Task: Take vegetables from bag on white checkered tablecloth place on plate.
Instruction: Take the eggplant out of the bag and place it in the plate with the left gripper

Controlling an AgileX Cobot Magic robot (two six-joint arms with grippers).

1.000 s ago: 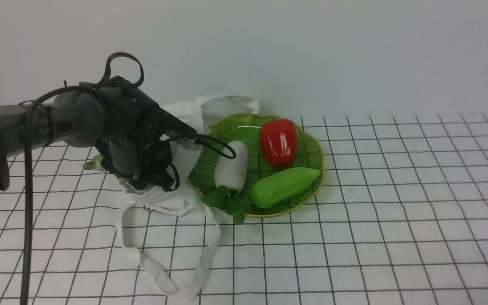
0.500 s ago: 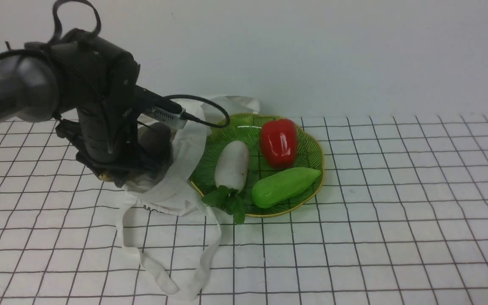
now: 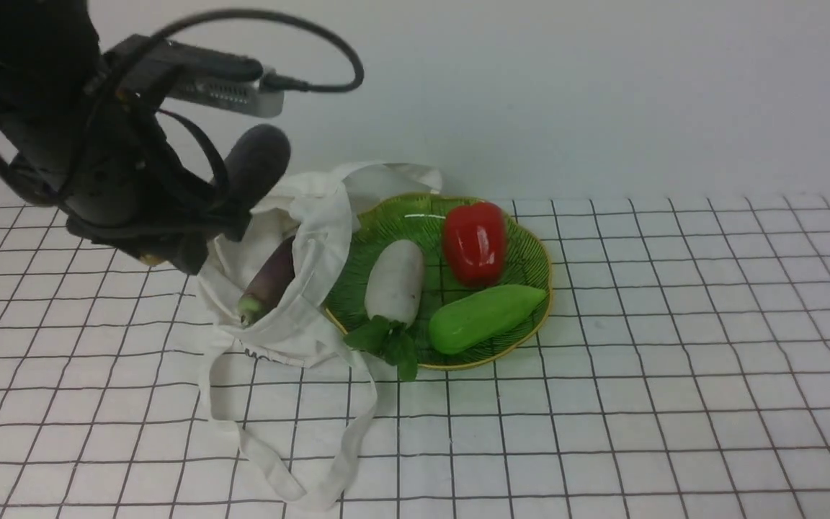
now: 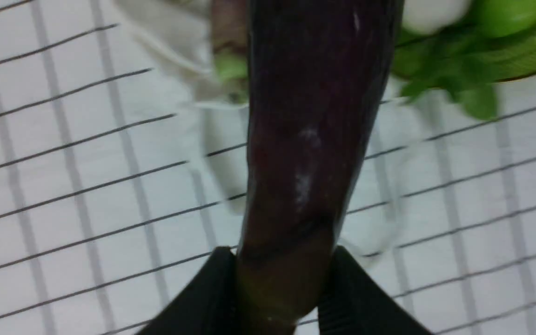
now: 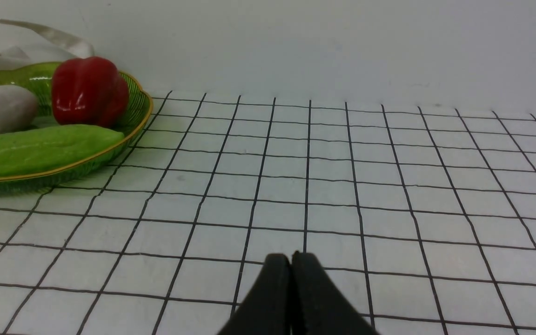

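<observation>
My left gripper (image 3: 183,246) is shut on a dark purple eggplant (image 3: 257,163) and holds it in the air above the white bag (image 3: 298,317). In the left wrist view the eggplant (image 4: 314,116) runs out from between the black fingers (image 4: 212,293). A second eggplant (image 3: 271,277) with a pale green tip lies in the bag's open mouth. The green plate (image 3: 386,220) stands right of the bag on the white checkered tablecloth (image 3: 674,360). My right gripper (image 5: 291,265) is shut and empty, low over the cloth, and does not show in the front view.
On the plate lie a white radish (image 3: 395,281) with green leaves, a red bell pepper (image 3: 474,241) and a light green vegetable (image 3: 483,317). The bag's straps (image 3: 343,447) trail toward the front edge. A white wall stands behind.
My left arm has risen up and left out of the bag with the eggplant in its grip. The second eggplant in the bag has come into view.
</observation>
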